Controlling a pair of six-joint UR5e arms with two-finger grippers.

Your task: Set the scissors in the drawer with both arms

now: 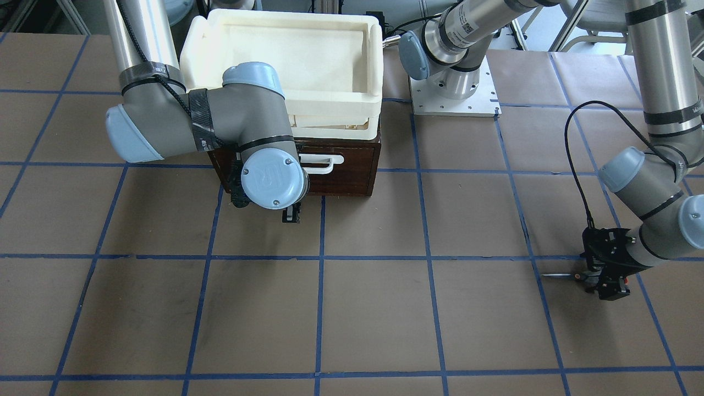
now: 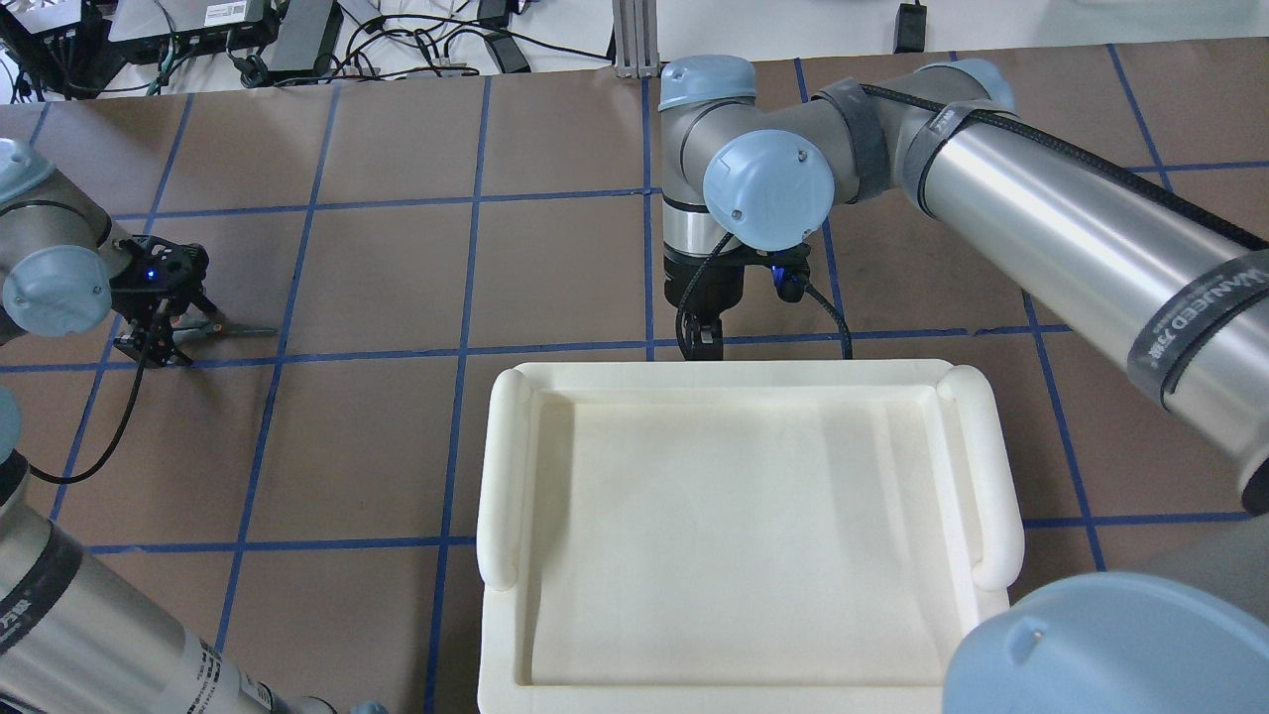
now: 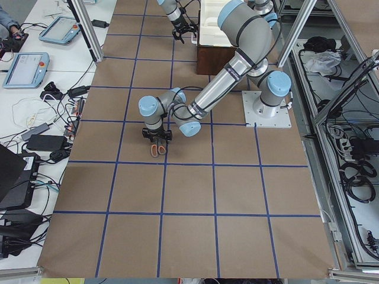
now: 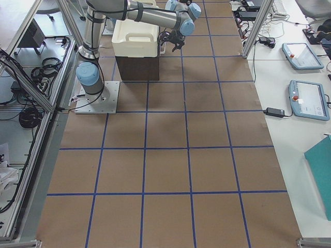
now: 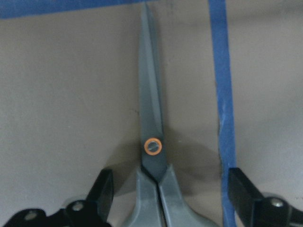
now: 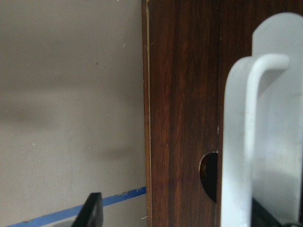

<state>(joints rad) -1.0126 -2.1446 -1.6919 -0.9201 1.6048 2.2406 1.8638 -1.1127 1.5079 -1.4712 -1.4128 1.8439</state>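
Observation:
The scissors (image 5: pixel 151 118) lie flat on the brown table, closed, blades pointing away from my left gripper (image 5: pixel 170 189). That gripper is open and straddles the scissors at their handles, one finger on each side, touching neither. The scissors also show in the front view (image 1: pixel 555 275) and the overhead view (image 2: pixel 243 330) beside the left gripper (image 1: pixel 605 281). The dark brown drawer (image 1: pixel 352 170) is closed, with its white handle (image 1: pixel 324 163) on the front. My right gripper (image 1: pixel 291 214) is open just in front of the drawer; in its wrist view the handle (image 6: pixel 236 142) stands between its fingers.
A cream-white foam tray (image 1: pixel 280 16) sits on top of the drawer cabinet. The robot's base plate (image 1: pixel 456 102) is beside the cabinet. Blue tape lines (image 1: pixel 322 258) grid the brown table. Cables and tablets lie past the table's far edge.

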